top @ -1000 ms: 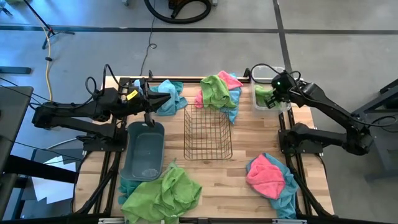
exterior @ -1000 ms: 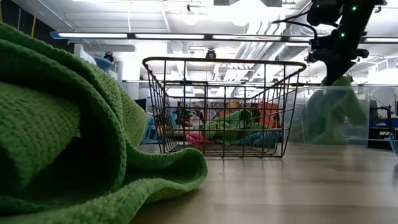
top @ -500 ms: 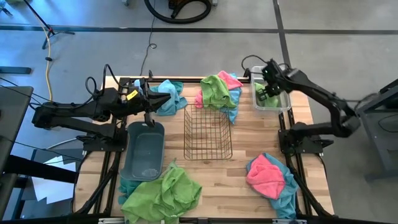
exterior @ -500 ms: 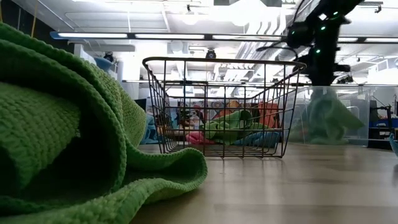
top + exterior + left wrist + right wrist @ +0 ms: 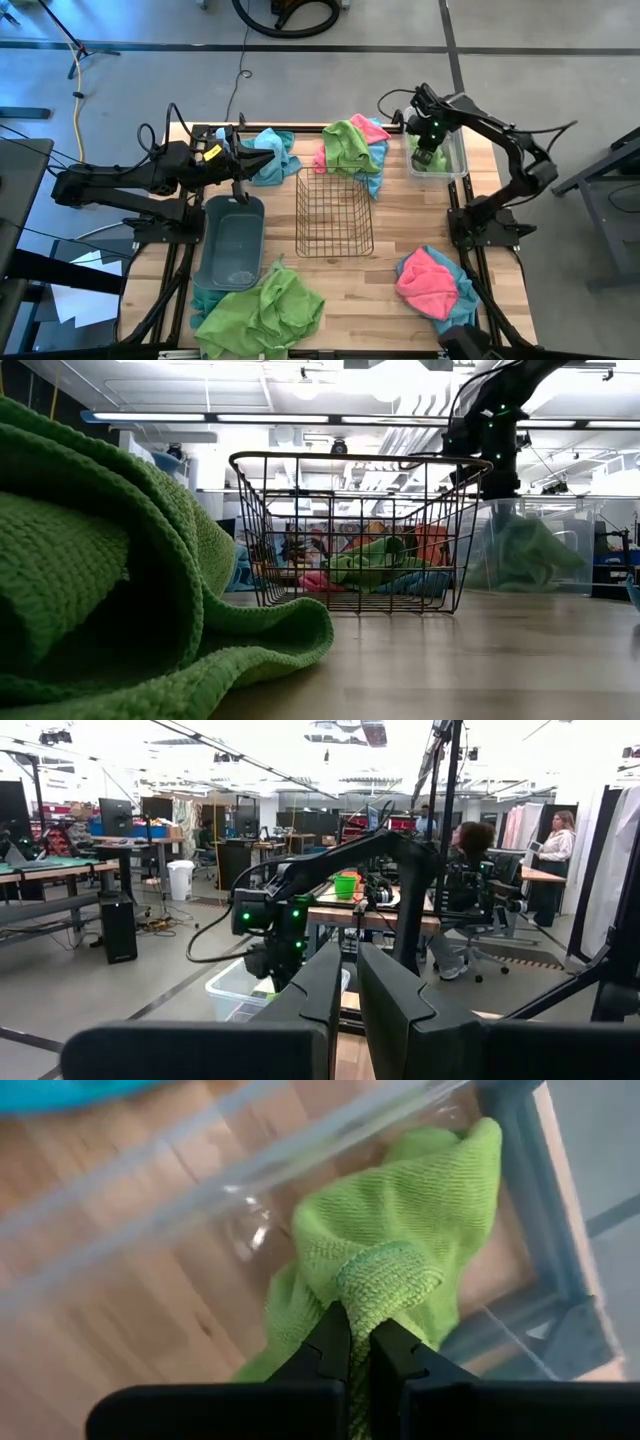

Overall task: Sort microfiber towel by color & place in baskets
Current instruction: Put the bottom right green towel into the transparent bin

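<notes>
My right gripper (image 5: 430,153) reaches down into the clear bin (image 5: 458,150) at the far right and is shut on a lime green towel (image 5: 400,1230) that lies in it. My left gripper (image 5: 270,160) is shut and empty, level above the table's far left beside a teal towel (image 5: 278,148). The grey-blue tub (image 5: 230,245) and the wire basket (image 5: 335,212) stand mid-table, with nothing in them. Mixed towel heaps lie at the far middle (image 5: 350,145), the near left (image 5: 262,315) and the near right (image 5: 432,285). My right gripper pinches a raised fold of the green towel (image 5: 388,1285) between its two fingers, coming from above and pointing down into the bin. The fold stands up at the fingertips. The rest of the towel lies slack on the bin's floor (image 5: 530,560).
The near-left green towel (image 5: 120,590) fills the left of the low view. The arm bases stand at the table's left (image 5: 160,215) and right (image 5: 480,225) edges. Bare wood shows between the wire basket and the near-right heap. People sit at desks in the room beyond.
My right gripper has gone toward the table's left inside the clear bin while its arm has swung round. The green towel, which hung bunched below the fingers, has settled into a lower, wider heap on the bin's floor.
</notes>
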You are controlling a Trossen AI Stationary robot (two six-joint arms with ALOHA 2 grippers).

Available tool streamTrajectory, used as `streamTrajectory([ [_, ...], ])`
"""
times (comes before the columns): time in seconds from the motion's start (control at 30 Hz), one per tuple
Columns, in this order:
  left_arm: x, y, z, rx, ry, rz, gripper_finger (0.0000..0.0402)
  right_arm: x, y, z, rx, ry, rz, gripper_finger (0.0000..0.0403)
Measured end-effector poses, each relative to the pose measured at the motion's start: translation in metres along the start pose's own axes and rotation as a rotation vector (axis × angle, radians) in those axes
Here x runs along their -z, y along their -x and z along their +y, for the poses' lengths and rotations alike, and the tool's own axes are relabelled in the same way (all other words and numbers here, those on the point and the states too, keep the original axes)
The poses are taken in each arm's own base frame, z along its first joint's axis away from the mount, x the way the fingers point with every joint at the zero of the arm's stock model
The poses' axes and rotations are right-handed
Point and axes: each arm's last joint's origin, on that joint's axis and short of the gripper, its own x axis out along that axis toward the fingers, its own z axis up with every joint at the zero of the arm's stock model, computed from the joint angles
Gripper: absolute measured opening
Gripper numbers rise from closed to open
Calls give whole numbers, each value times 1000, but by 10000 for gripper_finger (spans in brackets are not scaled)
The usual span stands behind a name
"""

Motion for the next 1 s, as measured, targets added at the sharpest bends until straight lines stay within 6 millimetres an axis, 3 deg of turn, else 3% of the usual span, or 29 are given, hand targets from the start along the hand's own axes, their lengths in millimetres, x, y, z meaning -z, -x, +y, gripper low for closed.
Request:
streamTrajectory([
  [0.3, 0, 0, 0, 0, 0, 1, 26, -6, -19, -5, 33, 204, 121, 0],
  [0.63, 0, 0, 0, 0, 7, 1, 26, -8, -27, -6, 22, 225, 159, 6],
  [0.77, 0, 0, 0, 0, 7, 1, 26, -6, -27, -7, 52, 222, 197, 45],
  [1.0, 0, 0, 0, 0, 7, 1, 26, 1, -24, -3, 13, 202, 249, 158],
])
